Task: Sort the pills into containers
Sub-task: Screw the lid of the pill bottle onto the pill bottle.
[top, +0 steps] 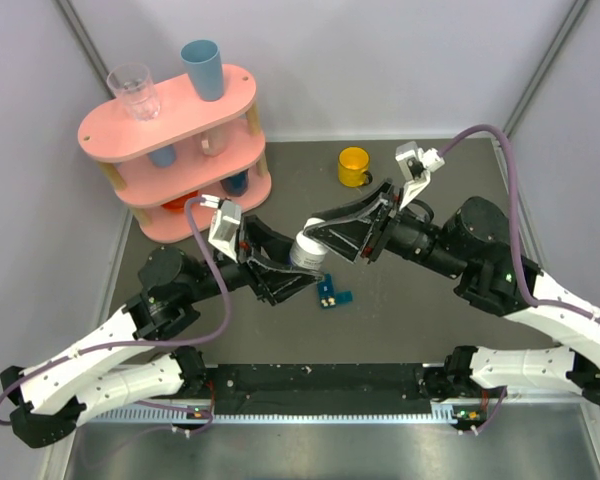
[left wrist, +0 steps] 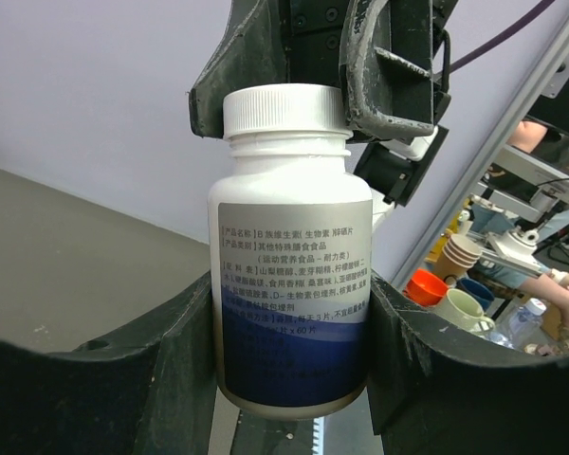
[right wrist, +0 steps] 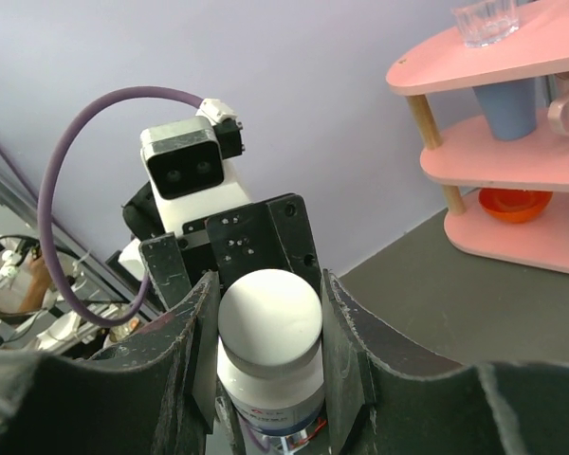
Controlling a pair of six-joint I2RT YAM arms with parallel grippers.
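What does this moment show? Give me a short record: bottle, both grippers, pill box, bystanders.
bottle: white, labelled, cap on
left gripper: jaws shut on the bottle's body
right gripper: jaws shut on the cap
pill box: teal, on the table, close to the grippers, untouched
pills: a few visible in the pill box
bystanders: yellow mug; pink shelf with glass and blue cup on top

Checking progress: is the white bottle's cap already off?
No, the cap sits on the bottle, with the right gripper closed around it.
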